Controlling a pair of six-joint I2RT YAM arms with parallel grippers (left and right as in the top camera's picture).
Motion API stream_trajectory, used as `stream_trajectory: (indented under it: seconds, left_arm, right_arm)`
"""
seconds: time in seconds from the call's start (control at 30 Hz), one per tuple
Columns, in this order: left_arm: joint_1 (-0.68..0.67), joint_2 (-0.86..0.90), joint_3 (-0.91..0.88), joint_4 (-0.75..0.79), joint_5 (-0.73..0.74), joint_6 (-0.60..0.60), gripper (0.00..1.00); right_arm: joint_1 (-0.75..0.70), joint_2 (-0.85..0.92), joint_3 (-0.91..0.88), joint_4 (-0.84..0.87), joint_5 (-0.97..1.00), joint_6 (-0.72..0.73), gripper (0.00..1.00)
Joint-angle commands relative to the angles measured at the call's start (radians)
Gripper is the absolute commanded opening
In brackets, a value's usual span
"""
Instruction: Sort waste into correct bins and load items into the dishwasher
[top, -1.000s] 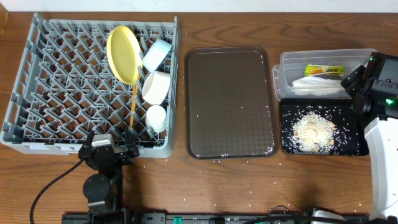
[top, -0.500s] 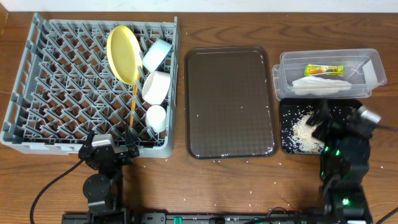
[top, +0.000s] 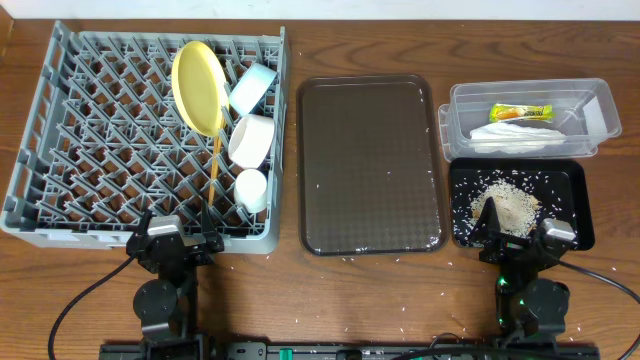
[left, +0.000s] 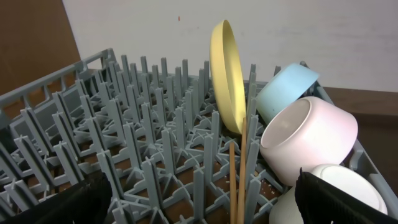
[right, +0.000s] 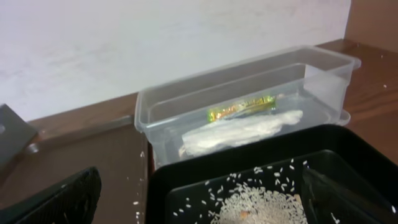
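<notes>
Overhead: straight down on the whole surface, far enough off to take in the grey dish rack at left, the brown tray in the middle, and the clear tub and black tray at right. Left wrist: low and close at the rack's near edge, facing across the pegs to the back wall. Right wrist: low and close at the black tray's near edge, facing over it and the tub to the wall. Shared with overhead: the rack from the left, both bins from the right. Between the two wrist views, the wall, the table and a bit of the rack.

A dark brown wooden table meets a plain white wall under soft, even light.
</notes>
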Motion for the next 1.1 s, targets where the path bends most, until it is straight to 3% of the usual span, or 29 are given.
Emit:
stream_trajectory:
  seconds: [0.0,1.07]
  left_arm:
    - [0.005,-0.006,-0.023,-0.025,-0.006,-0.001,0.95]
    - [0.005,-0.006,-0.023,-0.025,-0.005,-0.001,0.95]
  right_arm:
    - [0.007,-0.051,-0.005,0.001,-0.018,-0.013,0.99]
    - [0.021,-0.049,-0.005,-0.005,-0.032,-0.012,0.99]
